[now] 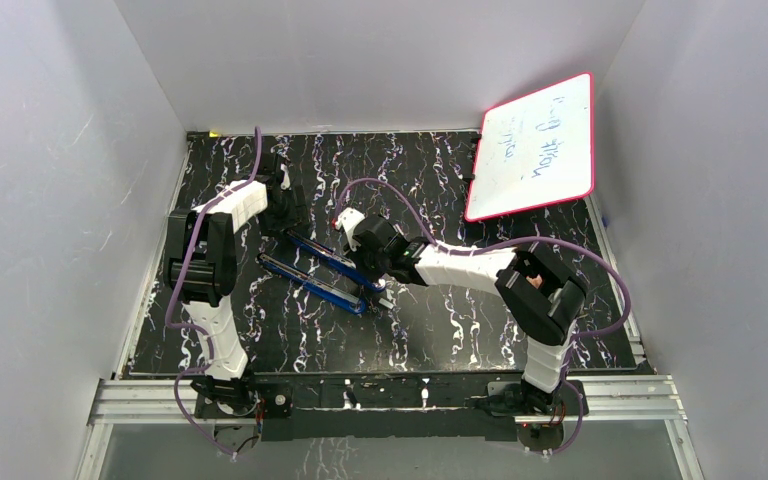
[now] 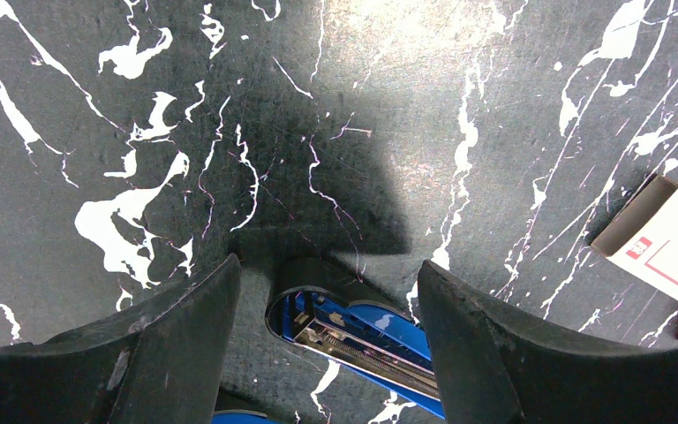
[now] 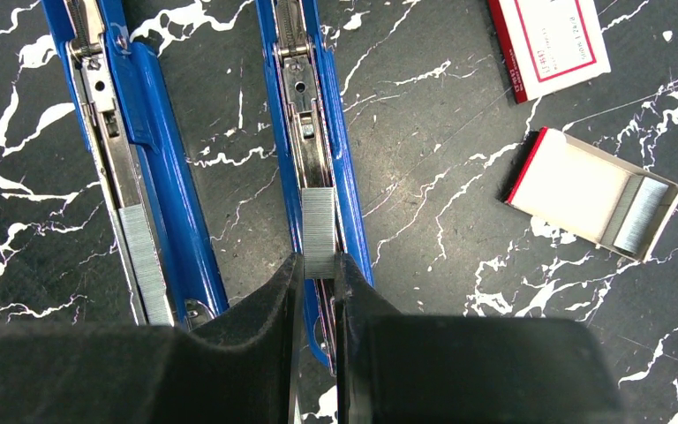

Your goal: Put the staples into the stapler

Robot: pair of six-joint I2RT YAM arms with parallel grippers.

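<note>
I see the staples [image 3: 320,221] as a short, silvery-grey ribbed strip. Its near end is clamped between the tips of the right end effector [image 3: 318,265], and it lies along the open channel of the blue stapler [image 3: 346,168] straight ahead. The left end effector [image 2: 327,269] stands apart, straddling a stapler's rounded end on the counter [image 2: 97,106].

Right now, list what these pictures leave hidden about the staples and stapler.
Right wrist: the right jaws hide the near end of the staple strip; whether it sits in the blue stapler's channel is unclear.
Left wrist: the bottom edge cuts off a stapler.
Top external: staples too small to see.
</note>
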